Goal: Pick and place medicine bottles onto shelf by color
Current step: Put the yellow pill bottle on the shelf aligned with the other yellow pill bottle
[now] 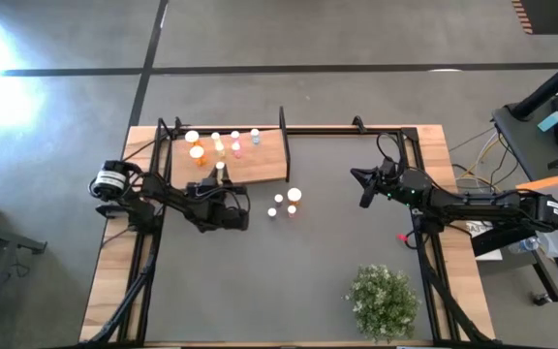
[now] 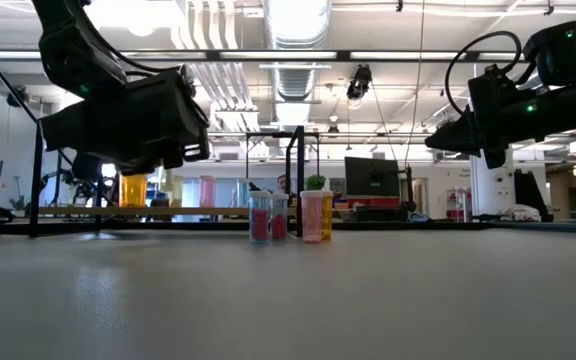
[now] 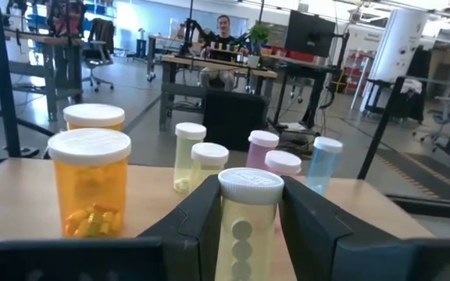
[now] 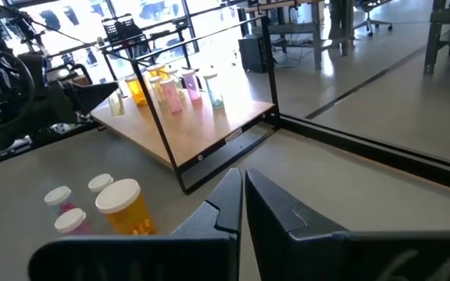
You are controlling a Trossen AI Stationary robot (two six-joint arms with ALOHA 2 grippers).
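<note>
The shelf is a light-brown board at the table's far left. Orange bottles, yellow-green bottles, pink bottles and a blue bottle stand upright on it. My left gripper is at the shelf's near edge, shut on a yellow-green bottle with a white cap. On the table mat just right of the shelf stand an orange bottle and three smaller bottles. My right gripper hangs shut, touching nothing, to the right of them. My left gripper pinches the yellow-green bottle's body just below its cap, one finger on each side. The fingers come level from the table's near side, pointing toward the far edge. The bottle stands upright over the shelf's near edge; its base is hidden.
A green bushy plant stands near the table's front right. A thin black upright post rises at the shelf's right edge. A black frame runs along the table's sides. Bare mat lies between the loose bottles and the plant.
</note>
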